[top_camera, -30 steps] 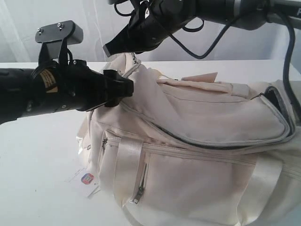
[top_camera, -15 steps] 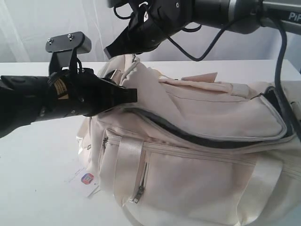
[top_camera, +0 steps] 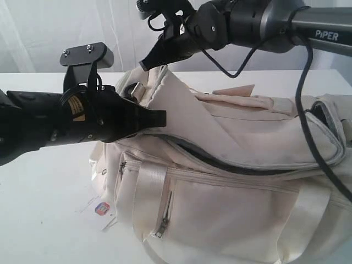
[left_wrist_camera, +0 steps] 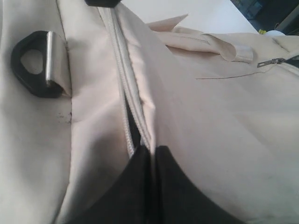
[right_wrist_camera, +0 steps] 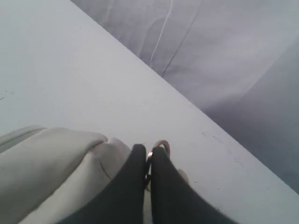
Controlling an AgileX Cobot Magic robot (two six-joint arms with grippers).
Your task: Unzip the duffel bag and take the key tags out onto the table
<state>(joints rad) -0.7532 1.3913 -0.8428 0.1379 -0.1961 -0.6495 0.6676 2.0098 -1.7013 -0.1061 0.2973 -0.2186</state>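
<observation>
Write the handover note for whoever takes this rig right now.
Left hand: shut on the bag's zip edge, near one end.
Right hand: shut on a metal ring at that end.
Bag lies on the table; its zip gapes along the top, grey lining showing.
Key tags: not in view.
Left to do: open the bag wider, find the tags, set them on the table.

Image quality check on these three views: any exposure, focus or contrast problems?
Exterior view: bright and flat, cream duffel bag barely separates from the white table; left arm crushed to black. Left wrist view: zipper teeth sharp, left gripper a soft black blob. Right wrist view: hazy, low contrast, right gripper blurred, backdrop soft.
</observation>
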